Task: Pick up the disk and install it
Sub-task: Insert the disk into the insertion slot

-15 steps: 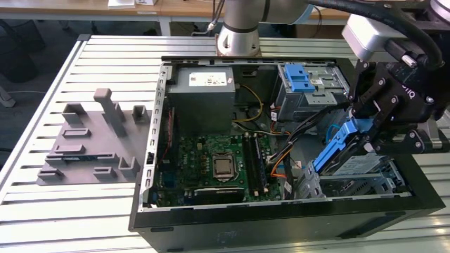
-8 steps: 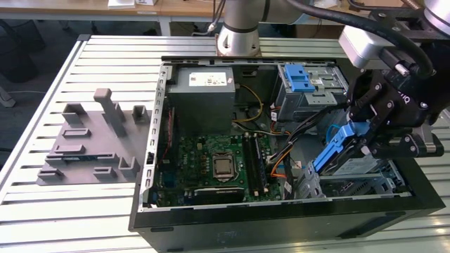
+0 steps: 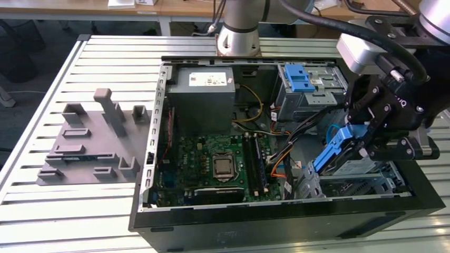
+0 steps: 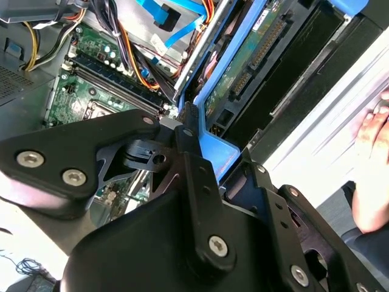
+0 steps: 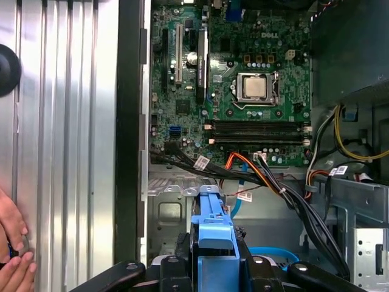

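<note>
- Your gripper (image 3: 362,145) has its fingers (image 4: 193,152) closed on the disk (image 3: 330,155). They clamp the blue bracket at one short end, and you can see this in both wrist views.
- The disk is a flat rectangle with a blue plastic bracket around its edges. In the second wrist view the disk (image 4: 240,61) shows a green circuit board and a row of connector pins on one face.
- It hangs tilted, with one end up, inside the open computer case (image 3: 281,211). It is over the metal drive cage (image 3: 359,182), in the corner at the exterior view's right, and it does not lie flat in the cage.
- You can count one disk in the fingers and a second blue bracket (image 3: 299,79) in another bay of the case, apart from the held one.
- Inside the case there is one grey power-supply box (image 3: 204,87), one motherboard (image 3: 197,158) and one processor (image 3: 223,166).
- On the slatted desk (image 3: 105,68), at the exterior view's left, stands one grey fixture (image 3: 88,147), well apart from the disk.
- A person's hand (image 5: 13,249) is at the desk beside the case.
</note>
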`<control>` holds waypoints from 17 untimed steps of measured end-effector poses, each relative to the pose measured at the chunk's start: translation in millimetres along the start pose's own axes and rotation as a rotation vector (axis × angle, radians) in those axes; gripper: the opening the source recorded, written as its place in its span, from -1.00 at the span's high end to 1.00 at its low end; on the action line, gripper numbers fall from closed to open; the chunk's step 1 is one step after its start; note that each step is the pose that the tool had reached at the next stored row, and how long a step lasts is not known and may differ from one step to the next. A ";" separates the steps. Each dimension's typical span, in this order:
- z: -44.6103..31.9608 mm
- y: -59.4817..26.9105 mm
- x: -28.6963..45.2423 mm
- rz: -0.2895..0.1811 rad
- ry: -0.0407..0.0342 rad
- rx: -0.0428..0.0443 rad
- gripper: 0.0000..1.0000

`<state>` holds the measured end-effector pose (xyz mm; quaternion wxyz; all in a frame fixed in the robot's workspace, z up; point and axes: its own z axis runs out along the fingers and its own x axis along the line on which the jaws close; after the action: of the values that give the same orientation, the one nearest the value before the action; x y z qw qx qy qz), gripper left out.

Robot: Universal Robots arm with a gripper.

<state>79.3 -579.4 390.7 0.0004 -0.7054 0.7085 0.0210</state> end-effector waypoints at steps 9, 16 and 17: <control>8.1 -0.2 0.3 0.000 0.0003 0.0000 0.27; 11.5 -0.3 0.4 0.000 0.0001 0.0000 0.12; 11.5 -0.3 0.4 0.000 0.0003 0.0000 0.12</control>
<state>79.4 -579.5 379.2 0.0004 -0.7054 0.7085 0.0209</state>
